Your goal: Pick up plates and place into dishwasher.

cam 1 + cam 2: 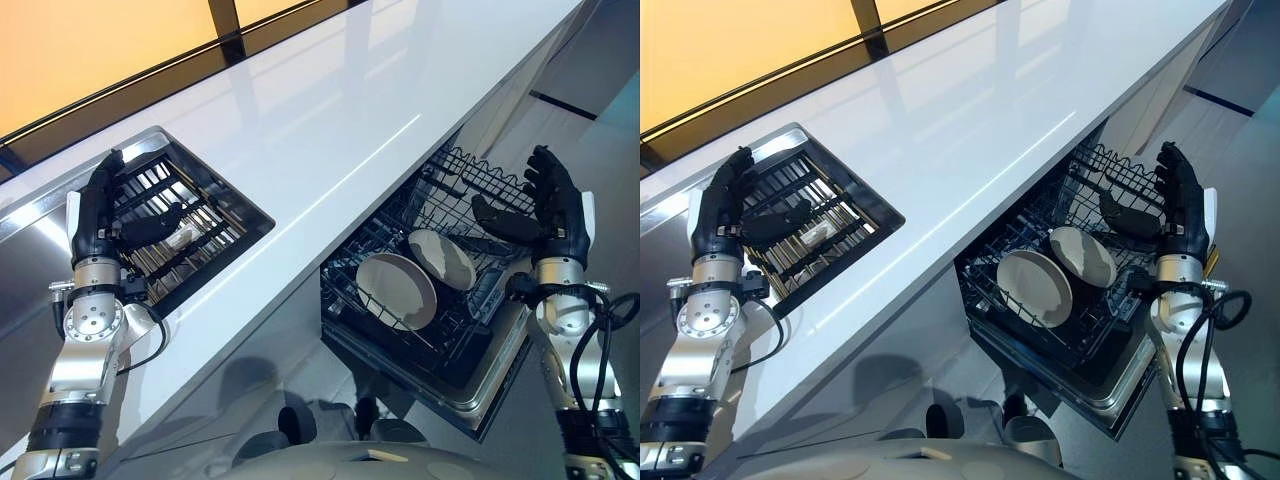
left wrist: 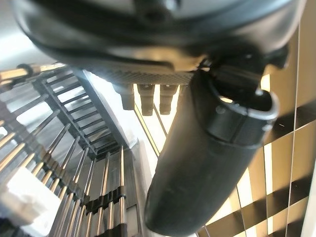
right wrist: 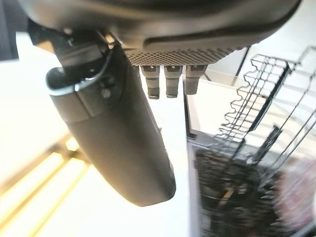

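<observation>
Two pale plates stand on edge in the pulled-out dishwasher rack: a larger plate in front and a smaller plate behind it. My right hand hovers open above the rack's right side, fingers straight, holding nothing. Over the sink's wire drying rack at the left, my left hand is open and empty too. A small white object lies on that rack beside the left thumb. In the wrist views each thumb sticks out free.
A long glossy white countertop runs between the sink and the dishwasher. The dishwasher's open door juts out low at the front. Dark window frames line the far edge of the counter.
</observation>
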You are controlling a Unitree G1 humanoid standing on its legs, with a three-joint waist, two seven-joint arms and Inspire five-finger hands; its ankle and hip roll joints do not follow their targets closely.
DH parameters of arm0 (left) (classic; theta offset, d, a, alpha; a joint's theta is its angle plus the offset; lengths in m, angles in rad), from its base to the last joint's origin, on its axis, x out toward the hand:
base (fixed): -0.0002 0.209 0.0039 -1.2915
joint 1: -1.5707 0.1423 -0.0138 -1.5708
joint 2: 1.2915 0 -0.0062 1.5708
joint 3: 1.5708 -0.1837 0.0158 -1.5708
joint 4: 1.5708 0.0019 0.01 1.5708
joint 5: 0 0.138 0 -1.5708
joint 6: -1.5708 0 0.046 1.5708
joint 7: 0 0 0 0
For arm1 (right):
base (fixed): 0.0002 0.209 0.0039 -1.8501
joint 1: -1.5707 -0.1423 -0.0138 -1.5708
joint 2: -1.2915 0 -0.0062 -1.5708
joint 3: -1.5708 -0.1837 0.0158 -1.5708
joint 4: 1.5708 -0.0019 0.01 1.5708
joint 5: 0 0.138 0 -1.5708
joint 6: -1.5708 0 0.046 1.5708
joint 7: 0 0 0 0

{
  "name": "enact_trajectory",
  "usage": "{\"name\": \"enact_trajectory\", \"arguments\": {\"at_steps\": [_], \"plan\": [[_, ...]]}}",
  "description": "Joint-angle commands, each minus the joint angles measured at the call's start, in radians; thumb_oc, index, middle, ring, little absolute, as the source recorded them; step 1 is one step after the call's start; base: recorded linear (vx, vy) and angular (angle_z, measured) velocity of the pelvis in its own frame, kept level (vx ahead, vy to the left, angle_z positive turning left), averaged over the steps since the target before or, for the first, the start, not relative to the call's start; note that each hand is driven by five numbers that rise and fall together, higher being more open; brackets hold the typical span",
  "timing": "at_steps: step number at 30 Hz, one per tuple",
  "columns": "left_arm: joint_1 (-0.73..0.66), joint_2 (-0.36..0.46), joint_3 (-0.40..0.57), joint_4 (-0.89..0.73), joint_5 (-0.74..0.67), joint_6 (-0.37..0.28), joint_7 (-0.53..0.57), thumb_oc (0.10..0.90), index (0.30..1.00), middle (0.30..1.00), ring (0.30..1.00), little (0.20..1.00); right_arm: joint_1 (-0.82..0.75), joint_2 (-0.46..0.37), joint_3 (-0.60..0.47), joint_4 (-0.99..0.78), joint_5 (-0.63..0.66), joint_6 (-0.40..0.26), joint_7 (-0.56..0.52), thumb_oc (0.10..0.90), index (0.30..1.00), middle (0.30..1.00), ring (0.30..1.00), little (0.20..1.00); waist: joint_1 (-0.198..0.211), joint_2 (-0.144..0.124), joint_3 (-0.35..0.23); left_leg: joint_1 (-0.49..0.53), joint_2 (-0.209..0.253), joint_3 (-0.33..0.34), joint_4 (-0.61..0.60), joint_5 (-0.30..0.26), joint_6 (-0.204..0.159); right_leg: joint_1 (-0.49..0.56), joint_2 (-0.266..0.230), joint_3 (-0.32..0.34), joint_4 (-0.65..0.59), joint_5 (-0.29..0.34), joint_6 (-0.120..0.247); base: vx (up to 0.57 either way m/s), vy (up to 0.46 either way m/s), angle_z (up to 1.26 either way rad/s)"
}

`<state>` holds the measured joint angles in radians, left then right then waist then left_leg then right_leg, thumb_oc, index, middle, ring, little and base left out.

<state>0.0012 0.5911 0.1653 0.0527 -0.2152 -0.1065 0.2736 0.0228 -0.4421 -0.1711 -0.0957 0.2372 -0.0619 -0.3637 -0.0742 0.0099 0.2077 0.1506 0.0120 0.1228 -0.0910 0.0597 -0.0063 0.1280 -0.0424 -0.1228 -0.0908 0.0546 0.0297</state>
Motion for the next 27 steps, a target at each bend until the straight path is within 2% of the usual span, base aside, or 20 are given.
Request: {"name": "enact_trajectory", "arguments": {"at_steps": [1,5,8,12,16,19,27], "plan": [[-0.049,0.059,0.062,-0.016,0.052,-0.143,0.050,0.800,0.900,0.900,0.900,0.900,-0.085,-0.025,-0.028,0.015,0.075,-0.170,-0.028,0.800,0.900,0.900,0.900,0.900,0.007,0.024,-0.073,0.033,-0.073,0.025,0.004,-0.124,0.049,-0.008,0.039,-0.035,0.089,-0.102,0.055,0.00,0.000,0.00],[-0.052,0.069,0.068,0.001,0.030,-0.165,0.020,0.800,0.900,0.900,0.900,0.900,-0.083,0.009,-0.022,0.124,0.165,-0.184,0.038,0.800,0.900,0.900,0.900,0.900,0.013,0.025,-0.071,0.032,-0.074,0.022,0.004,-0.122,0.046,-0.003,0.035,-0.046,0.084,-0.101,0.054,0.00,0.000,0.00],[-0.066,0.072,0.062,0.006,0.031,-0.167,0.004,0.800,0.900,0.900,0.900,0.900,-0.086,0.019,-0.012,0.197,0.212,-0.187,0.034,0.800,0.900,0.900,0.900,0.900,0.017,0.027,-0.068,0.031,-0.074,0.018,0.004,-0.121,0.044,-0.001,0.034,-0.051,0.080,-0.100,0.053,0.03,-0.032,0.02],[-0.085,0.085,0.046,0.024,0.025,-0.165,0.007,0.800,0.900,0.900,0.900,0.900,-0.090,0.010,-0.016,0.276,0.196,-0.214,-0.036,0.800,0.900,0.900,0.900,0.900,0.019,0.033,-0.062,0.028,-0.074,0.012,0.004,-0.121,0.040,0.000,0.033,-0.056,0.073,-0.098,0.052,0.02,-0.011,0.01],[-0.090,0.099,0.044,0.031,0.007,-0.163,0.008,0.800,0.900,0.900,0.900,0.900,-0.091,-0.005,-0.004,0.331,0.103,-0.228,-0.114,0.800,0.900,0.900,0.900,0.900,0.023,0.043,-0.051,0.022,-0.076,0.003,0.004,-0.119,0.038,0.000,0.033,-0.057,0.069,-0.097,0.049,0.00,-0.005,0.05],[-0.091,0.102,0.043,0.032,0.002,-0.162,0.007,0.800,0.900,0.900,0.900,0.900,-0.092,-0.013,-0.001,0.385,0.090,-0.238,-0.147,0.800,0.900,0.900,0.900,0.900,0.025,0.047,-0.047,0.018,-0.076,0.000,0.004,-0.118,0.037,-0.002,0.032,-0.060,0.068,-0.099,0.048,-0.01,-0.011,0.05],[-0.090,0.108,0.053,0.032,-0.005,-0.155,-0.005,0.800,0.900,0.900,0.900,0.900,-0.073,-0.010,-0.003,0.480,0.124,-0.250,-0.151,0.800,0.900,0.900,0.900,0.900,0.026,0.054,-0.035,0.013,-0.076,-0.007,0.004,-0.116,0.035,-0.006,0.031,-0.062,0.073,-0.103,0.045,0.00,-0.006,0.03]]}}
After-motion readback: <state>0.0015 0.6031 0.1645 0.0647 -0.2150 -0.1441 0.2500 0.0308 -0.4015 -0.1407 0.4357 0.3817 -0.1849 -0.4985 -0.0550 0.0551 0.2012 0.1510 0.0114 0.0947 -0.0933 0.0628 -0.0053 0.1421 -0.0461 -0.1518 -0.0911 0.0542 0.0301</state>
